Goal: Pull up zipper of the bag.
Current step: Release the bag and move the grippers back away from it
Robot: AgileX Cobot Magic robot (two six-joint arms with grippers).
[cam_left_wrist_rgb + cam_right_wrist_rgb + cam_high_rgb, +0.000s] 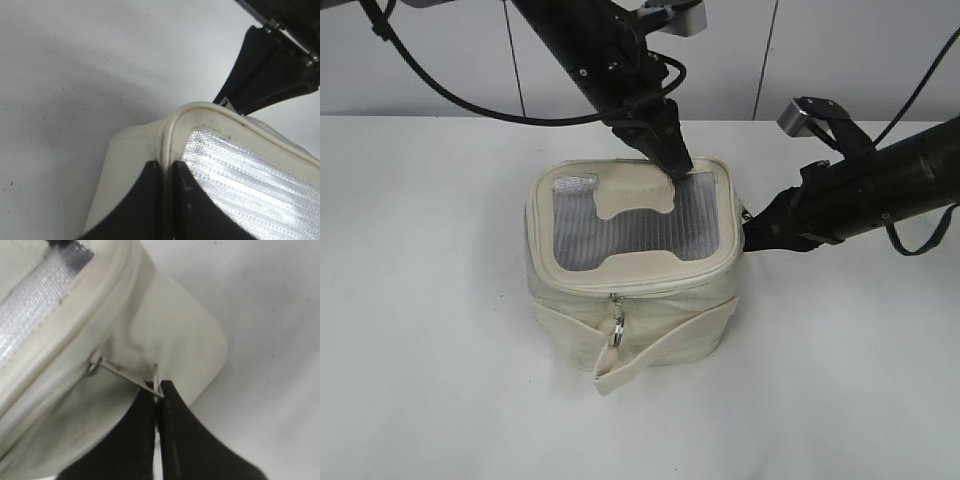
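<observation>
Nearest me, a loose end of flat cream strap (655,352) juts out from the front of the small boxy cream-white fabric bag (570,310), which sits upright in the middle of the plain white bench (420,380). Just above the strap, a small metal slider with a silver ring pull (617,333) hangs down the bag's front face, below the thin cream zipper track (650,285) that runs around the lid rim.

The lid faces up, a shiny grey mesh panel (705,215) with one cream patch at its back edge and another at its front edge.

At the bag's right side, the right hand (752,238) comes in low on its black arm. Its dark fingers (172,440) are pressed together on the tip of a thin metal pull tab; the tab runs taut from there back to the slider (94,366) at the zip line under the lid edge.

Farther back, the left hand (678,165) reaches down from above on the rear right part of the lid. In its wrist view its two dark fingers (142,205) stand close together, pinching the raised cream piping of the lid rim (167,150) between them, mesh on one side, the bag's outer wall on the other.

Behind everything stands a pale panelled wall (800,50).
</observation>
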